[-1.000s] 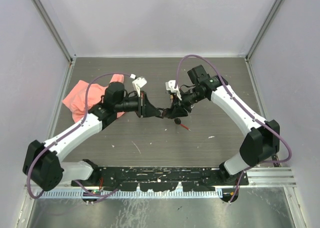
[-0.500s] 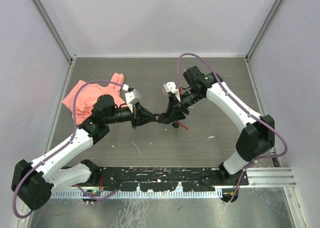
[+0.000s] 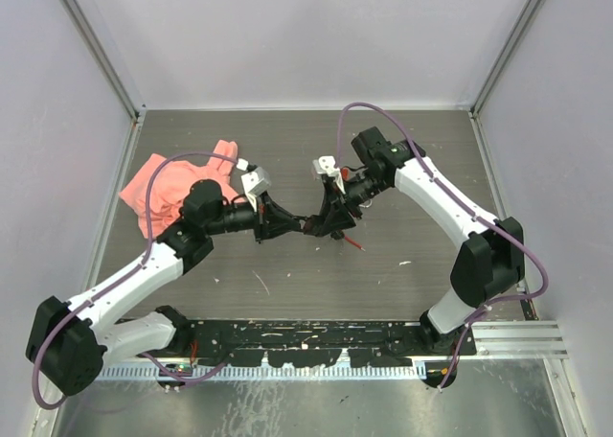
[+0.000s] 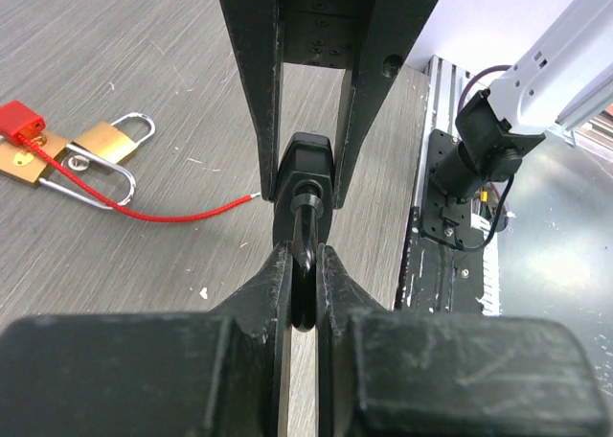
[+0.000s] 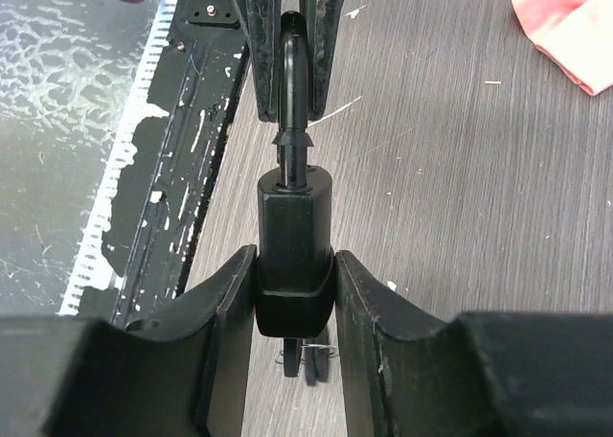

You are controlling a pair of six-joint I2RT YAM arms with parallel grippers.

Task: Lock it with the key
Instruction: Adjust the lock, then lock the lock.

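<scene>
Item: black rectangular padlock [image 5: 293, 241], held aloft over the table [image 3: 412, 159] middle, my right fingers [image 5: 225, 332] clamped on its body, my left fingers [image 4: 261, 298] pinched shut on its black shackle [image 5: 293, 63], apparent keys [image 5: 305, 362] dangling beneath; I judge the locking turn not yet done.

Top view: bright, even, diffuse light from above, with only faint soft shadows under the arms on the desk [image 3: 287, 274]. The metal strip [image 3: 287, 408] at 6 o'clock shows mottled glare. Wrist views: the near fingers [image 4: 263, 293] at 6 o'clock are dark and blurred, the desk beyond is sharper, and the left wrist view blows out white at 2 o'clock.
</scene>
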